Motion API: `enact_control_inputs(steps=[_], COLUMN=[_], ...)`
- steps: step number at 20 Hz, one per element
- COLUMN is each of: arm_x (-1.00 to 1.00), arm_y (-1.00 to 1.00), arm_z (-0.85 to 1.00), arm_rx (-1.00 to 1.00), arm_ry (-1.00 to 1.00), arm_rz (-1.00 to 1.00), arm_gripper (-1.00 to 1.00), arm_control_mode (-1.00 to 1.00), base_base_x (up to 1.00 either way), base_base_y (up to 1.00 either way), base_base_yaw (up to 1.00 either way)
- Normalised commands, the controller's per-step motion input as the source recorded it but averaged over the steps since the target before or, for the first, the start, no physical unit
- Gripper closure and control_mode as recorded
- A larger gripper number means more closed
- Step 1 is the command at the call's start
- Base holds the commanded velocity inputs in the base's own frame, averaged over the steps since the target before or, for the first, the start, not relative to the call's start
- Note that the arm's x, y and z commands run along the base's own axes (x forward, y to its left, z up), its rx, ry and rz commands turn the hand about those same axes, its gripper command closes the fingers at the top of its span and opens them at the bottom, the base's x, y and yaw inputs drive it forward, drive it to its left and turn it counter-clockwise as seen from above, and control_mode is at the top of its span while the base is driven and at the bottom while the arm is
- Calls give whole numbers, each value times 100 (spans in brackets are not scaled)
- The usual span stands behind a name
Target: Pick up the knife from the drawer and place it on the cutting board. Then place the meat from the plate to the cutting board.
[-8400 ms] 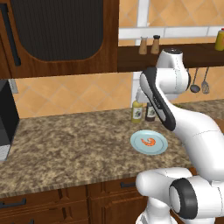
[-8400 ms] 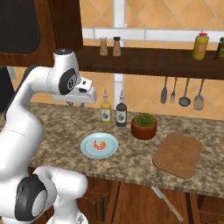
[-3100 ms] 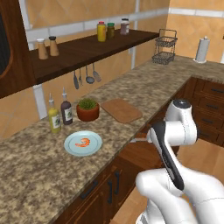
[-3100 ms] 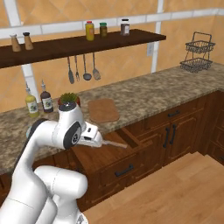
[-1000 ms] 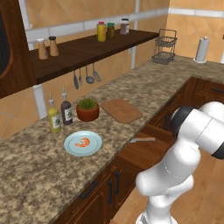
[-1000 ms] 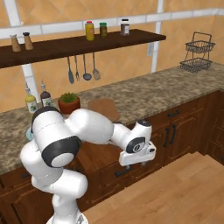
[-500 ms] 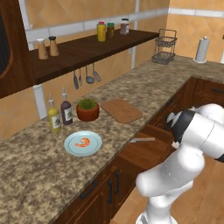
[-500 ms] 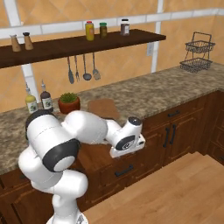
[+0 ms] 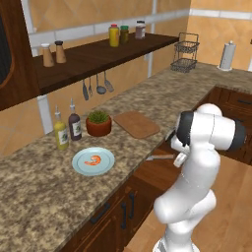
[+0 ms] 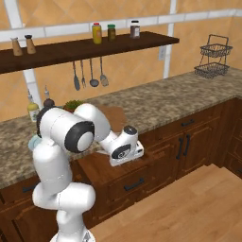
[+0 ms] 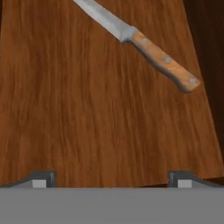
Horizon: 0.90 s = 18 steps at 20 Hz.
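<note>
Knife (image 11: 140, 41): silvery blade, riveted wooden handle, flat in drawer (image 11: 87, 122).

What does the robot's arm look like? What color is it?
The arm is smooth, glossy white, made of chunky rounded sections with dark grey joints between them. Its tool ends in two small dark grey finger tips with paler pads. No cables show.
</note>
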Motion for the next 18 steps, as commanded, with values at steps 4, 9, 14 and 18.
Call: enact_control_inputs(steps=[4,9,14,18], arm_x=[26,-69,-87,-4], arm_y=[-4,-91,-96,-14], arm_z=[-87,-50,3,94], arm_rx=[-2,-1,1,2], arm_ry=[0,0,0,0], arm_rz=[10,5,3,16], arm_gripper=[-100,-100,-100,-100], arm_control_mode=[-100,-100,-100,-100], base_base_x=[0,0,0,0], base_base_y=[0,0,0,0], base_base_yaw=[0,0,0,0])
